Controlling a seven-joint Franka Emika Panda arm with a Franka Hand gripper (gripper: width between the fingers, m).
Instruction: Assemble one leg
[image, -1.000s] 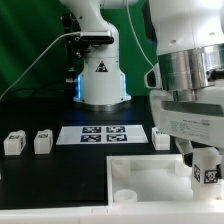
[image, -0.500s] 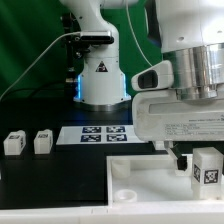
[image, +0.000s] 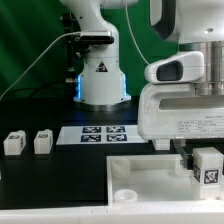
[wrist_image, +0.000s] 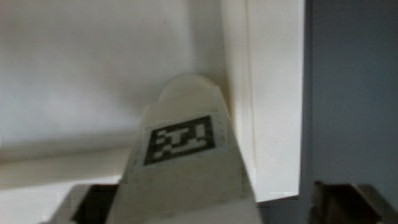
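Observation:
My gripper (image: 199, 170) is closing on a leg (image: 209, 168), a small white peg with a black-and-white tag, at the exterior view's right. The leg is upright over the near right corner of the white tray (image: 150, 172). In the wrist view the leg (wrist_image: 183, 150) tapers away between my dark fingers (wrist_image: 89, 205), with the tray's floor (wrist_image: 98, 80) and its wall (wrist_image: 267, 100) behind it. Whether the leg's lower end touches the tray is hidden. Two look-alike legs (image: 13, 143) (image: 42, 142) stand at the exterior view's left.
The marker board (image: 98, 133) lies flat behind the tray. The arm's white base (image: 100, 80) stands at the back with cables beside it. A round socket post (image: 127, 194) shows at the tray's near left corner.
My hand's housing has shifted up and toward the exterior view's right. The leg by my fingers has stayed in place. The two legs at the left have not moved.

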